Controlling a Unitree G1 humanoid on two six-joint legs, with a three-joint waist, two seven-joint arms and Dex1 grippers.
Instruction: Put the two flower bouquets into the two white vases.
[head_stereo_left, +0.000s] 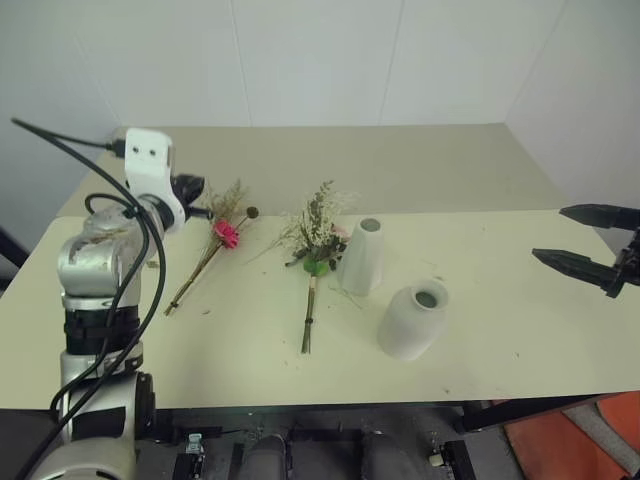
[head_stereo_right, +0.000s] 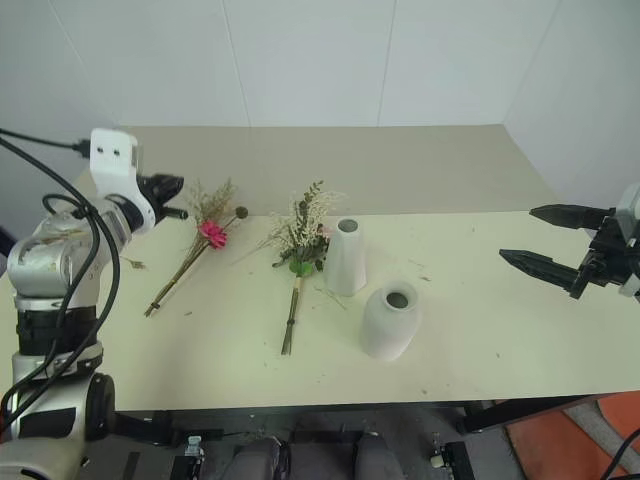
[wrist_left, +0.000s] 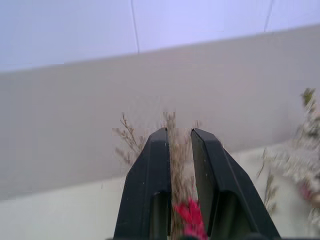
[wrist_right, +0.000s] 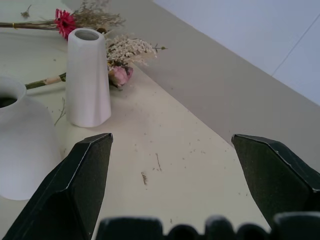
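Note:
The slim bouquet with the pink daisy (head_stereo_left: 227, 233) lies flat on the table, its stems running toward the front left. My left gripper (head_stereo_left: 203, 201) hovers level just above and left of its flower head, shut to a narrow slit; the daisy (wrist_left: 190, 212) and grasses show through the slit, apart from the fingers (wrist_left: 150, 175). The fuller bouquet (head_stereo_left: 318, 232) lies near the middle, its head against the tall cone vase (head_stereo_left: 362, 258). The rounder vase (head_stereo_left: 412, 322) stands in front of and to the right of the cone. My right gripper (head_stereo_left: 548, 233) hangs wide open at the far right, holding nothing.
The cream table (head_stereo_left: 500, 320) has bare room between the vases and my right gripper. A second tabletop (head_stereo_left: 400, 160) adjoins it at the back, under white walls. An orange patch of floor (head_stereo_left: 570, 440) shows past the front right corner.

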